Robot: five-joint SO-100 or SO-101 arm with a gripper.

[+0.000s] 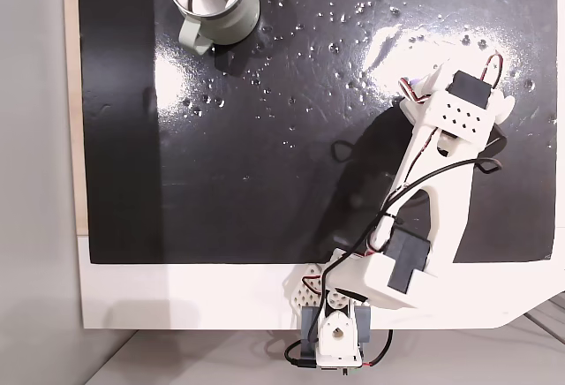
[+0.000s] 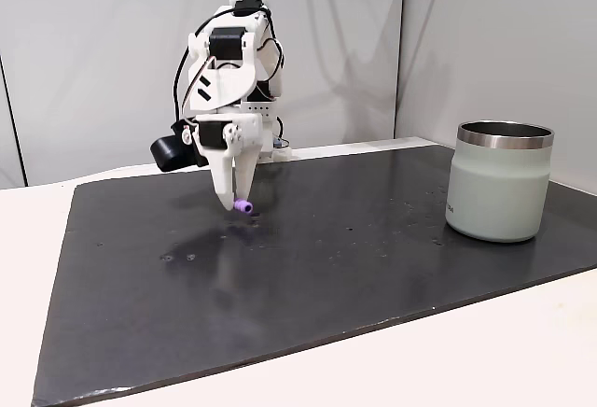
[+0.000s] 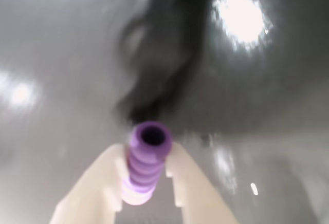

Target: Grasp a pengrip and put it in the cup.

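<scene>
We saw the white two-finger gripper (image 3: 146, 170) clamped on the small purple ribbed soft tube, the pengrip (image 3: 145, 157), one finger on each side of it in the wrist view, with its hollow open end poking out past the fingertips (image 3: 115, 157). In a fixed view from table level the gripper (image 2: 239, 203) pointed down with the pengrip (image 2: 242, 206) at its tip, just above the glossy black mat (image 2: 308, 276); we couldn't tell whether it touched the mat. The pale sage-green mug with the steel interior, the cup (image 2: 496, 183), stood upright at the mat's right end in that view, well apart from the gripper. From above, the cup (image 1: 216, 1) sat at the mat's top edge, handle toward lower left, with water droplets (image 1: 340, 23) scattered beside it. The white arm (image 1: 437, 173) reached over the mat's right part there.
</scene>
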